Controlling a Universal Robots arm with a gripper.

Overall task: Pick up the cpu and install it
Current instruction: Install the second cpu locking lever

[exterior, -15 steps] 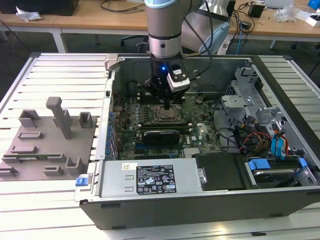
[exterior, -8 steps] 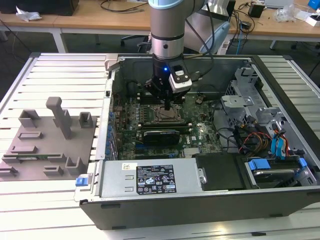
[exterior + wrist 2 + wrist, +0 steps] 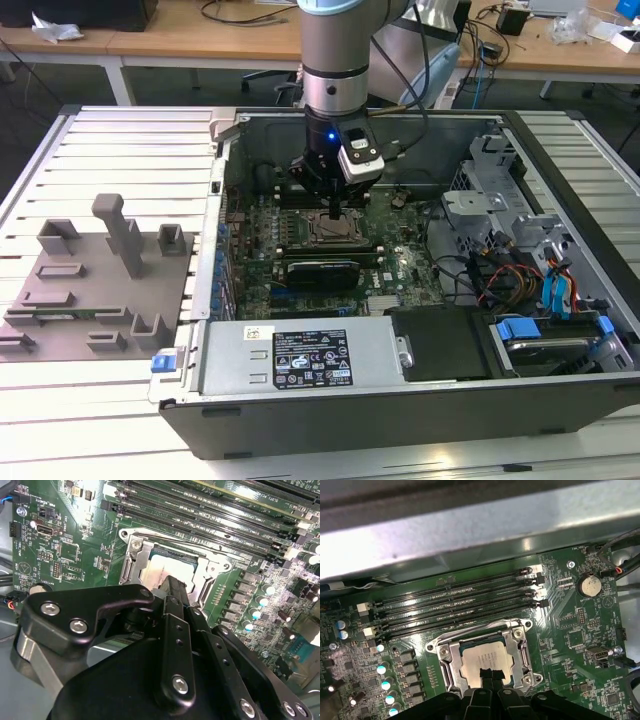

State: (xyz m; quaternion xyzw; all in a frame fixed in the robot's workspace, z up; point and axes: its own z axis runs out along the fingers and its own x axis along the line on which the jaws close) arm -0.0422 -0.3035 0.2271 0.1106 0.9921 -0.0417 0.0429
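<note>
The cpu (image 3: 481, 659), a pale silvery square chip, lies flat inside the open metal socket frame (image 3: 519, 647) on the green motherboard. It also shows in the second wrist view as cpu (image 3: 154, 572) and in the exterior view as cpu (image 3: 337, 229). My gripper (image 3: 487, 673) hangs straight over it with the two narrow black fingers pressed together. Their tips meet the chip's top near one edge, and nothing sits between them. The gripper (image 3: 174, 586) hides part of the chip. The arm stands upright over the open computer case, with the gripper (image 3: 333, 211) low above the socket.
Memory slots (image 3: 460, 605) run beside the socket. A long black expansion card (image 3: 322, 270) lies just in front of it, with a power supply (image 3: 300, 357) at the case's near wall. Drive bays and cables (image 3: 520, 250) fill the exterior view's right. A grey fixture (image 3: 100, 270) sits outside the case.
</note>
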